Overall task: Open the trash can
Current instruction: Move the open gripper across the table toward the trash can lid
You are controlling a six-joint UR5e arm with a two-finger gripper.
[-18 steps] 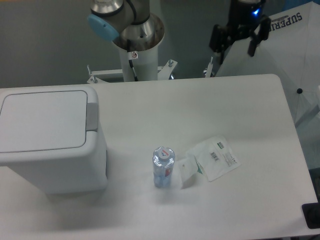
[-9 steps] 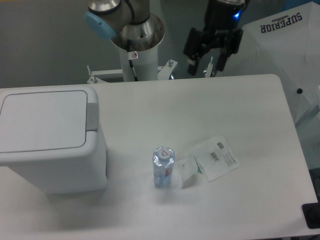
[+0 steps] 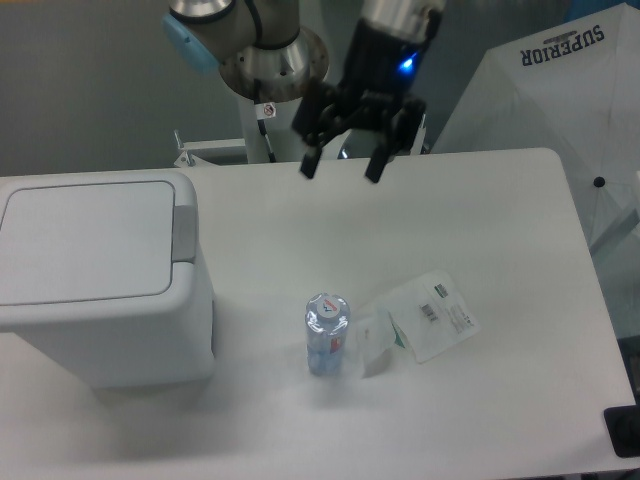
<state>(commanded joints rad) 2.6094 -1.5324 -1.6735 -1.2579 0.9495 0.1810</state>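
Note:
The trash can [image 3: 100,290] is a large white boxy bin at the left of the table. Its flat lid [image 3: 85,240] lies closed, and a grey push bar [image 3: 184,232] runs along the lid's right edge. My gripper [image 3: 341,168] hangs above the back middle of the table, to the right of the bin and well apart from it. Its two dark fingers are spread open with nothing between them.
A small water bottle [image 3: 327,334] stands upright near the table's middle. A white plastic packet [image 3: 425,315] lies just right of it. The arm's base column [image 3: 270,110] rises behind the table. A white umbrella-like cover [image 3: 560,90] stands at the back right.
The gripper has swept left from the back right corner to above the table's back middle, rising a little and coming closer to the bin. The bin, bottle and packet have not moved.

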